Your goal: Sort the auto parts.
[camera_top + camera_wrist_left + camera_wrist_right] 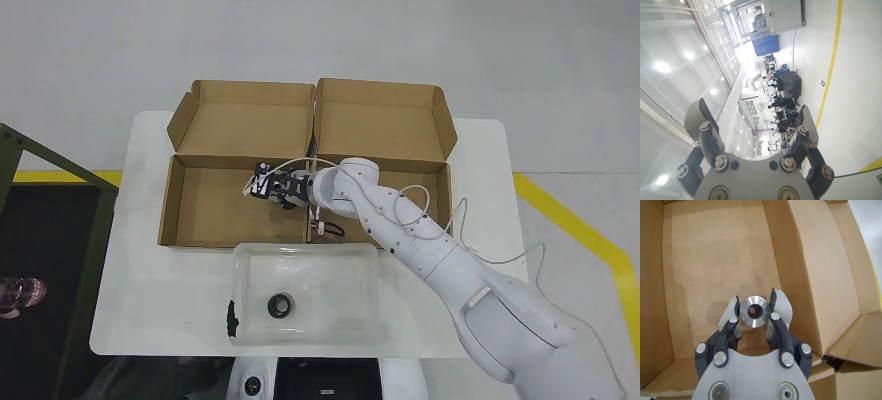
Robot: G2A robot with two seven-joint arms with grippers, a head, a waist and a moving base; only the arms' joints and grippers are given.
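As it hangs over the cardboard box (200, 210) at centre left of the frame, the right claw (754, 303) is opening around a bored steel part (755, 312), apparently so it can be released for sorting.

No text, number or brand can be read.

- Blue cabinet (765, 44), left wrist view: carries a small white mark, too small to read.
- Dark square sign (823, 82) on the floor, just beside the yellow floor line (831, 75): its white symbol cannot be made out.
- Metal bushing (755, 313), between the fingers of the right gripper (754, 297): its visible face shows bare machined metal, with no stamp or engraving.
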